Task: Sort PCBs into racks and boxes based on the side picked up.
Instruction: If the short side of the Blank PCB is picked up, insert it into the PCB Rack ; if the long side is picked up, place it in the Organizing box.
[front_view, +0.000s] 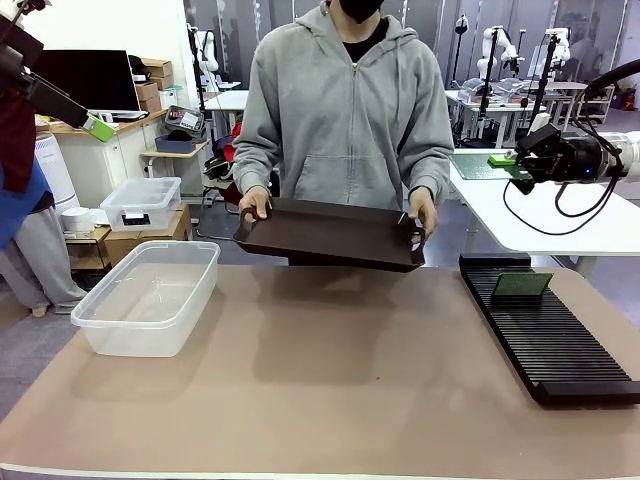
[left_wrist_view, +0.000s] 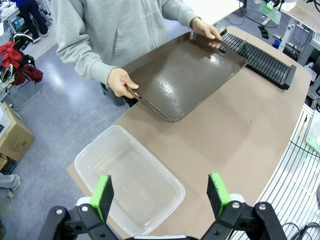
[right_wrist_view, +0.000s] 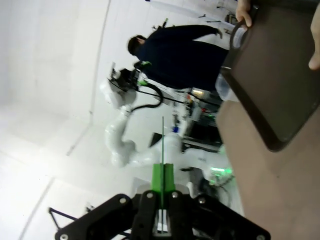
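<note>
Green PCB (right_wrist_view: 162, 145) seemingly pinched edge-on in right tool (right_wrist_view: 162, 186).

You get bright, even overhead light; glare streaks the brown tray (left_wrist_view: 187, 75) beyond the left jaws, and the right wrist view is washed out and blurred.

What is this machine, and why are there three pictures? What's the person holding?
It's a robot with two arms. One picture looks across the table; the other two come from cameras on the robot's wrists. The left gripper, a two-fingered claw with green pads, is open above a clear plastic tub. The right gripper is shut on a thin green circuit board, seen edge-on. A person holds a dark brown tray by both ends. On the table sits a black slotted rack with another green circuit board standing in it.
</note>
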